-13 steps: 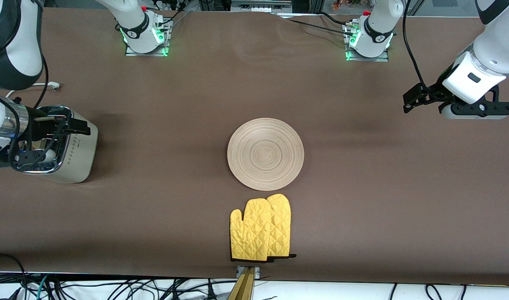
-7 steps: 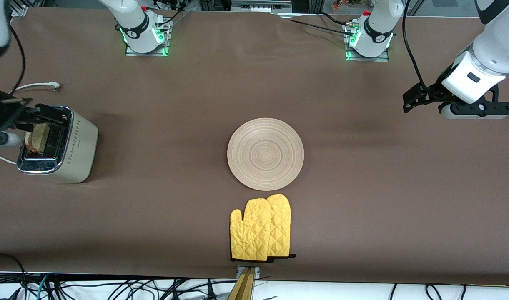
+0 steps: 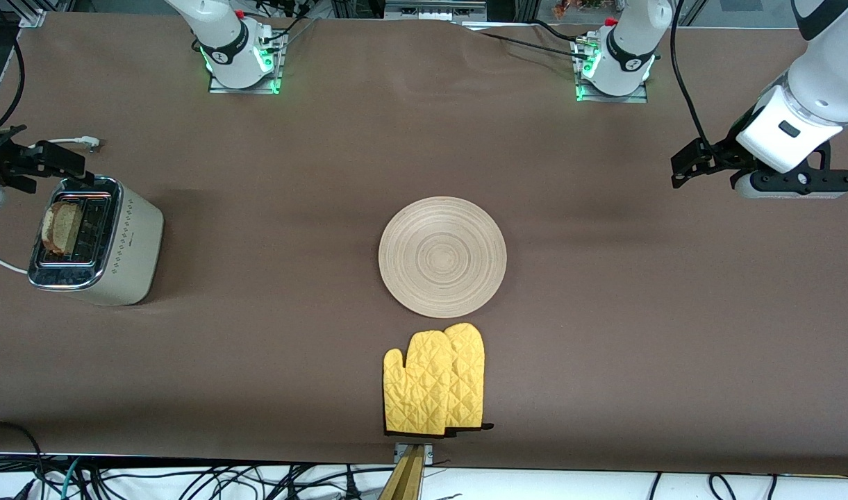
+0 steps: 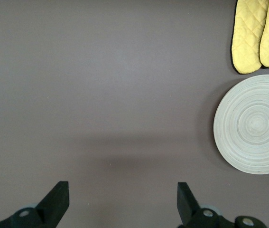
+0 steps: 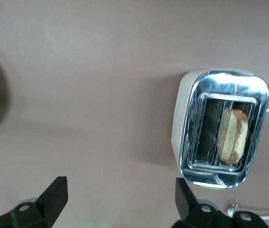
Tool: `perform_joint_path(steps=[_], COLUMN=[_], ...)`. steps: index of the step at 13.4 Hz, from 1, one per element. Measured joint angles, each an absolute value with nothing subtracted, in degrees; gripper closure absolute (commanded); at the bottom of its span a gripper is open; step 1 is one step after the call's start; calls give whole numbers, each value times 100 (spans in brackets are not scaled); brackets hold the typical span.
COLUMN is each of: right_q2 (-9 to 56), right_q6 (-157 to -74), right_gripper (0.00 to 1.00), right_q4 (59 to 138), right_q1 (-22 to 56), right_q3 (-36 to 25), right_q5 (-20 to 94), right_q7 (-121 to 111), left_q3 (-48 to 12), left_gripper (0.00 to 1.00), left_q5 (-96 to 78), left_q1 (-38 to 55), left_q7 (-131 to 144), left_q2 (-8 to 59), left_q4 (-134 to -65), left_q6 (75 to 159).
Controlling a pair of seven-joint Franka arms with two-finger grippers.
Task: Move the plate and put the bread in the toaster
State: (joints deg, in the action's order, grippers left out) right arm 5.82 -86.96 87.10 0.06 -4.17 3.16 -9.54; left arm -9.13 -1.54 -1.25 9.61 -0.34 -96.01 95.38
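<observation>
The cream toaster (image 3: 128, 253) stands at the right arm's end of the table, and the bread (image 3: 57, 226) sits upright in one of its slots (image 5: 233, 135). Its chrome top (image 5: 191, 114) fills part of the right wrist view. My right gripper (image 3: 31, 163) (image 5: 120, 199) hangs open and empty over the table beside the toaster. In the middle of the table lies the bare wooden plate (image 3: 442, 255) (image 4: 253, 126). High over the left arm's end of the table, my left gripper (image 3: 691, 167) (image 4: 123, 199) waits open with nothing in it.
A pair of yellow oven mitts (image 3: 434, 380) (image 4: 257, 33) lies just nearer the camera than the plate, close to the table's front edge. The toaster's white cord and plug (image 3: 69, 142) trail on the cloth by the right gripper.
My right gripper has drawn up and off the toaster toward the table's end, leaving the bread standing in its slot. The left arm, plate and mitts have not moved.
</observation>
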Motion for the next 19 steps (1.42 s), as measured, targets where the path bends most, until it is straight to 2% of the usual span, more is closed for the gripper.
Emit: perform_joint_path(steps=[19], right_q2=[639], right_q6=[-8713], right_gripper=[0], right_q4=[8735], right_q1=[5], right_q3=[-378], right_q5=[76], right_q7=[-953], left_q3=[-939], left_gripper=[0], left_q5=[-154], left_q1=[-156], left_q7=[961], left_q2=[50], left_q4=[-9558], left_q6=[9506])
